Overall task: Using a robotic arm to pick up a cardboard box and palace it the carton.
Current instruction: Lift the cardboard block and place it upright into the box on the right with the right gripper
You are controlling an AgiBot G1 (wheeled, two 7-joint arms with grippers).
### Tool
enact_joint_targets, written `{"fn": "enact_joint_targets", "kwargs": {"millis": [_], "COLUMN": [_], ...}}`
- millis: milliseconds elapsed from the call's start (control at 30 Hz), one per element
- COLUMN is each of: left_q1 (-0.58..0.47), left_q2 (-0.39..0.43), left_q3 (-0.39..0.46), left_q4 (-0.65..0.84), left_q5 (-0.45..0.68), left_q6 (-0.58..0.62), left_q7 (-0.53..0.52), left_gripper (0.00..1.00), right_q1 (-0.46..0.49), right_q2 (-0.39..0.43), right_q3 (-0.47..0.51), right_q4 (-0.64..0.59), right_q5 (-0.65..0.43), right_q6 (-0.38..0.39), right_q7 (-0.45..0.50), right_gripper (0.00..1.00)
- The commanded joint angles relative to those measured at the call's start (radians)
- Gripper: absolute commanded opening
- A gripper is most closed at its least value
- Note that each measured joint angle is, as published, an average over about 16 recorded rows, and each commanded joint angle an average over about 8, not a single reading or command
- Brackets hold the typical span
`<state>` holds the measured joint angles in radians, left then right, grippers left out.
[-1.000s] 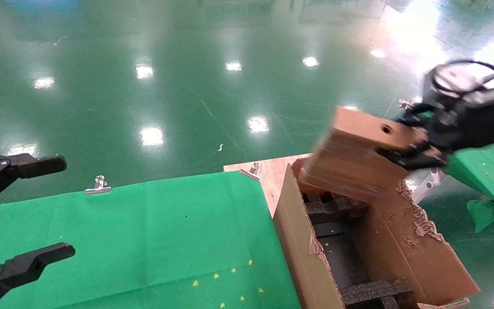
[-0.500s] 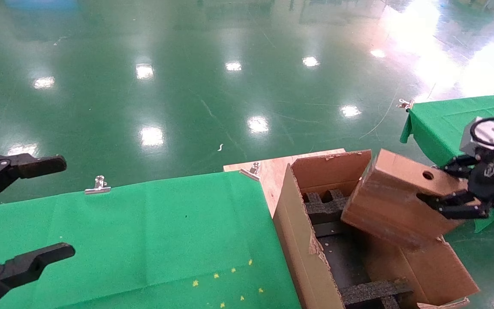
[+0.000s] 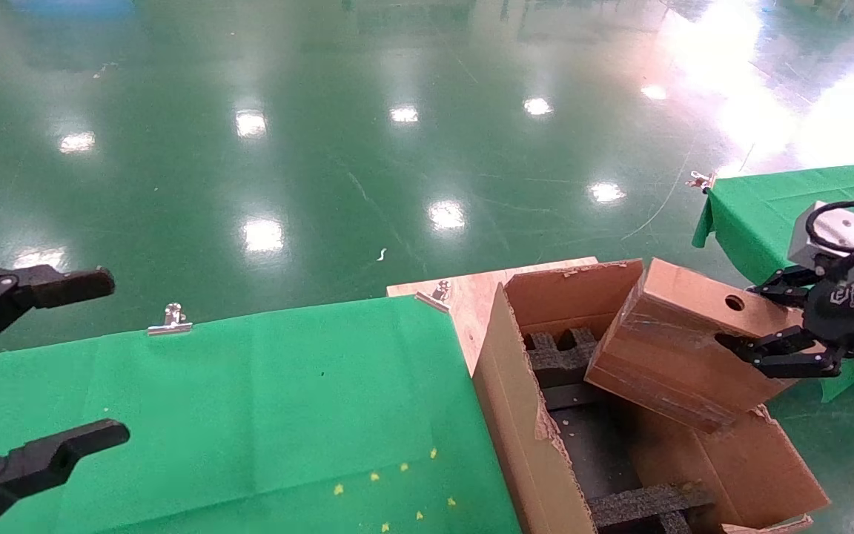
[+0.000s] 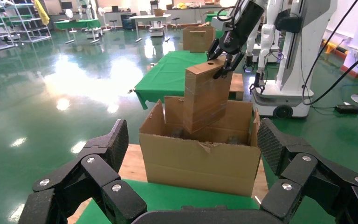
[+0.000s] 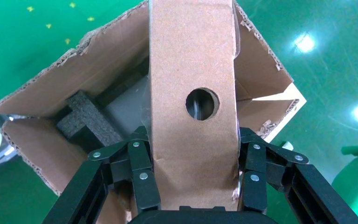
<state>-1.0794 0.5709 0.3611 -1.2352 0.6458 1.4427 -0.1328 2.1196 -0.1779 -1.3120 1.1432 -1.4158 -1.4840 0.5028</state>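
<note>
Cardboard box (image 3: 683, 341) edged leftward — clamped in right pincer (image 3: 764, 319).

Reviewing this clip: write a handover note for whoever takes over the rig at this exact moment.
Right gripper: shut on the cardboard box, clamping its end near the round hole.
Left gripper: open, parked over the green cloth, holding nothing.
Box: tilted, lower end dipping into the carton, above the black foam inserts.
Done: pick-up and carry to the carton.
Left: lower the box in between the foam, release, withdraw.
</note>
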Motion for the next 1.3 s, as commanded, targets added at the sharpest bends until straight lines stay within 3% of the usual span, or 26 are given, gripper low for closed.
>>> {"fn": "enact_joint_targets", "kwargs": {"millis": [33,467,800,1000,1300], "left_q1": [0.0,0.0,0.0,0.0,0.0], "left_q2": [0.0,0.0,0.0,0.0,0.0], "left_q3": [0.0,0.0,0.0,0.0,0.0], "left_q4": [0.0,0.0,0.0,0.0,0.0], "left_q5": [0.0,0.0,0.0,0.0,0.0], "left_q6": [0.0,0.0,0.0,0.0,0.0], "left_q7": [0.0,0.0,0.0,0.0,0.0], "left_gripper": [1.0,1.0,1.0,1.0,1.0], "right_q1": [-0.006,-0.148,-0.213,-0.242,-0.273], "right_q2": [-0.002,0.079,0.051,0.022,-0.002], "right_q3": [-0.004,-0.101,-0.15,-0.172,-0.197], "right_q4": [-0.006,0.206,0.212,0.215,0.218], "right_q5": [-0.001,-0.134,-0.179,-0.226,-0.292], "right_q6": [0.003,0.314,0.42,0.469,0.512], "right_q7": [0.001,0.573,0.891,1.006,1.055], "right_gripper": [0.0,0.0,0.0,0.0,0.0]}}
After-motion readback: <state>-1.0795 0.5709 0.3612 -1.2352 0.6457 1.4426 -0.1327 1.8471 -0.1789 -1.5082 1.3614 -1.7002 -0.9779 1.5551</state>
